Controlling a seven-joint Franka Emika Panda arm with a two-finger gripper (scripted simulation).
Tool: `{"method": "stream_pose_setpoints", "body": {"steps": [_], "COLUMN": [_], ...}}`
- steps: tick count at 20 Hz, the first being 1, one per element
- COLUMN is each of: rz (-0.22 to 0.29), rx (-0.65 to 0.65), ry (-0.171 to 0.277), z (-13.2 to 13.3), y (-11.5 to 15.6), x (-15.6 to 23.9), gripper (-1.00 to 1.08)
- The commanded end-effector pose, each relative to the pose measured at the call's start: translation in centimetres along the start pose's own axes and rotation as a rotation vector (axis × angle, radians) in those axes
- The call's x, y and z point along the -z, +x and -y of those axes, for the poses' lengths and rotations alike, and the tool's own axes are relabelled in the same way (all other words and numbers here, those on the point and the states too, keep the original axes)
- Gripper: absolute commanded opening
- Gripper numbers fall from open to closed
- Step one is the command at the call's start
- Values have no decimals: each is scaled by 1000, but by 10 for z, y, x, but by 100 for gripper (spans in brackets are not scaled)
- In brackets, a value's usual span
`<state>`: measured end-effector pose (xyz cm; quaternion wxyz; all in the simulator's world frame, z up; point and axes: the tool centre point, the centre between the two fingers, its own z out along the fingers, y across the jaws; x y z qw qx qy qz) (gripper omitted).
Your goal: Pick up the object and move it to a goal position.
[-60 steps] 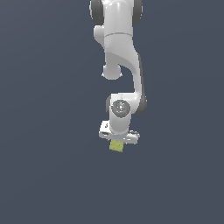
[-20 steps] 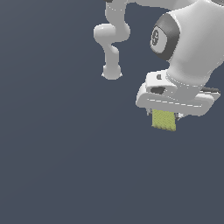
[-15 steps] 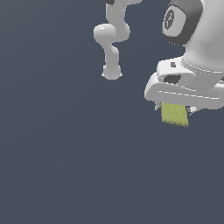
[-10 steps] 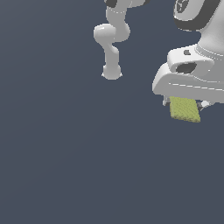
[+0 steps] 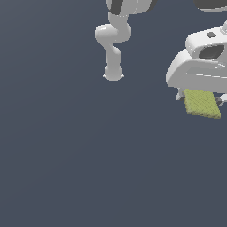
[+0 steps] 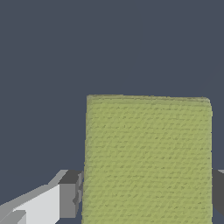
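Note:
The object (image 5: 202, 103) is a flat yellow-green block with a fine texture. It hangs below the white hand of my gripper (image 5: 200, 98) at the exterior view's right edge, well above the dark floor. In the wrist view the object (image 6: 148, 159) fills the space between the two grey fingertips (image 6: 69, 200), one on each side, both pressed against it. The gripper (image 6: 144, 197) is shut on the block. Part of the hand is cut off by the exterior view's right edge.
The arm's white links and base (image 5: 113, 73) rise at the upper middle of the exterior view. Plain dark grey floor (image 5: 80, 159) spreads all around, with no other objects showing.
The gripper with the block has travelled from the middle of the exterior view toward its right edge and looms larger. The grip on the block has held throughout.

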<state>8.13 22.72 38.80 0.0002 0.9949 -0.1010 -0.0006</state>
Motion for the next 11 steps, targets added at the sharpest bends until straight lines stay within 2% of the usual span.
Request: {"method": "stream_pose_setpoints", "body": {"steps": [1,11], "rz": [-1,-1], "rx": [0,0], "ry": [1,1], "z": [2,6], "y": [1,2], "x": [5,11], "gripper": [-100,-100]}}
